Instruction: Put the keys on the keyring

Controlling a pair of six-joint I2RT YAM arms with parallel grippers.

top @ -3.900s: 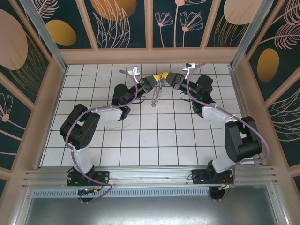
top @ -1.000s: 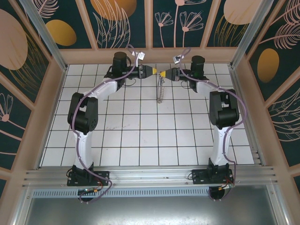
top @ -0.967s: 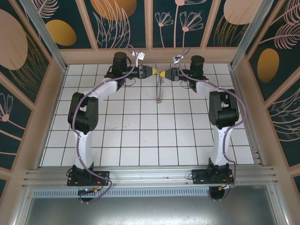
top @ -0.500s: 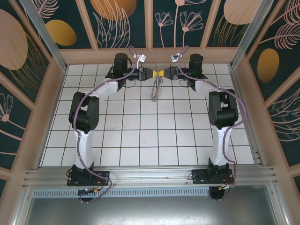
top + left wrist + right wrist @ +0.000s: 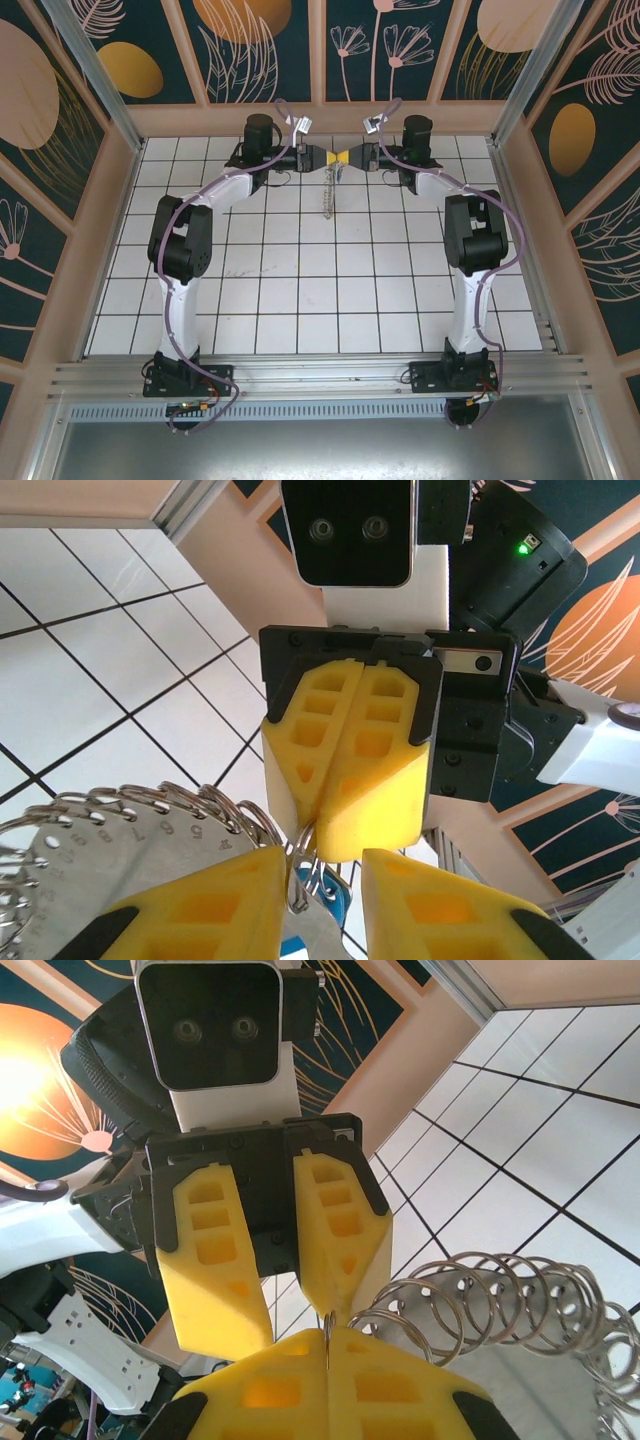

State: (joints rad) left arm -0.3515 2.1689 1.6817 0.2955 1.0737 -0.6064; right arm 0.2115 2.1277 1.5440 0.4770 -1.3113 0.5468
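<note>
Both arms reach to the far end of the tiled worktop (image 5: pixel 300 290). There the right gripper (image 5: pixel 328 1355) meets the left gripper (image 5: pixel 322 868) nose to nose, raised above the tiles. The right gripper is clenched: its yellow pads press flat together, and a thin wire comes out of the seam at their tips. As far as I can judge, that wire belongs to the keyring (image 5: pixel 328 197), whose floppy length hangs straight down below the right gripper. I cannot tell whether its end touches the tiles. Close up, a row of wire coils fans out beside the right gripper's tips, along the edge of a grey plate (image 5: pixel 90 865) stamped with numbers.

The left gripper, directly opposite the right gripper, has its pads part-way apart. The pinched wire runs into that gap, and a pale flat piece with a blue bit, probably the keys (image 5: pixel 292 946), sits low in it. Whether the pads press on it I cannot tell.

The step in hand looks like a handover, with the right gripper steadying the wire and the left about to close on it. The next move calls for a very small, well-aligned motion: closing the left gripper on the wire without twisting it out of the right gripper's pinch, then opening the right gripper to let go. The wire looks thin and springy, so it could slip.
</note>
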